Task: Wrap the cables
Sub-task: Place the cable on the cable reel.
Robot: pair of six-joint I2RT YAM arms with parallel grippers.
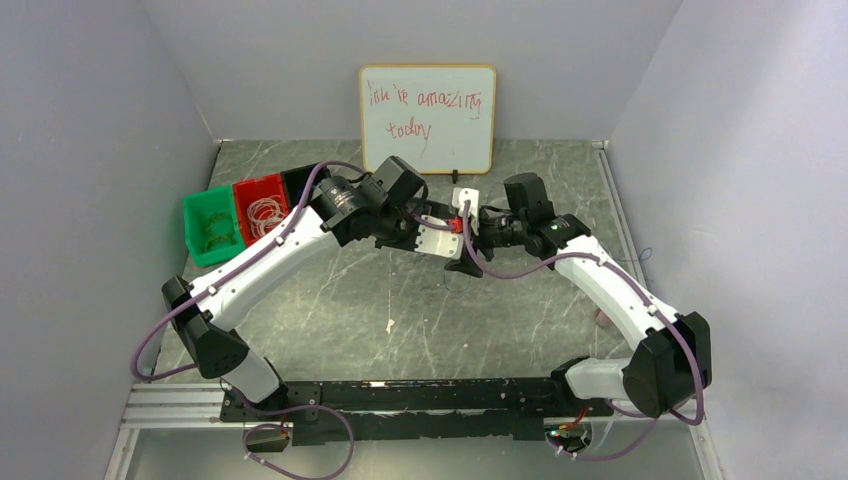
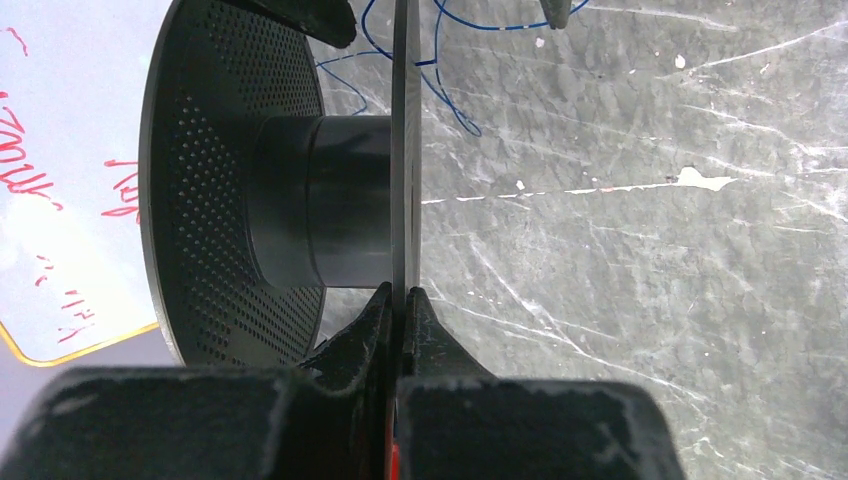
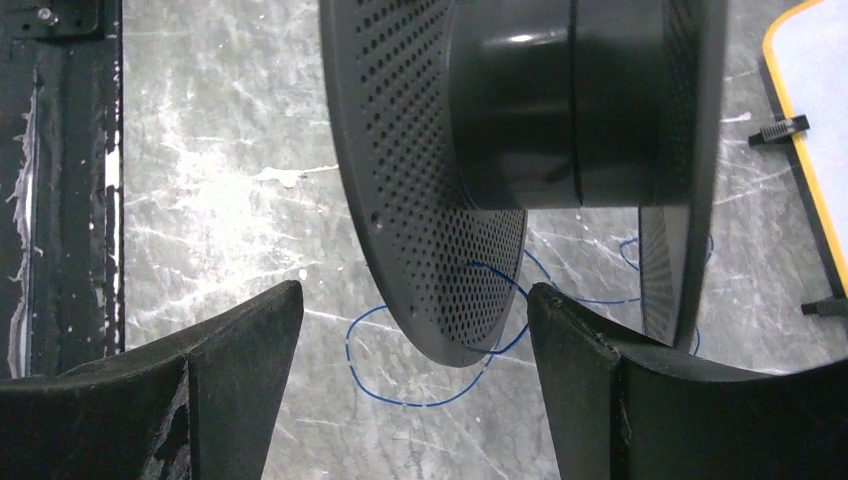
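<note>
Currently, I read the left jaws as clamped shut on the thin rim of one flange of the black spool. The right jaws stand wide apart, straddling that same perforated flange and gripping nothing. The blue cable hangs in loose loops above the counter, at the spool, between the right jaws.

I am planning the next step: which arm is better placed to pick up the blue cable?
Right. The right gripper is open over the cable; the left gripper is shut on the spool, holding its flange.
</note>
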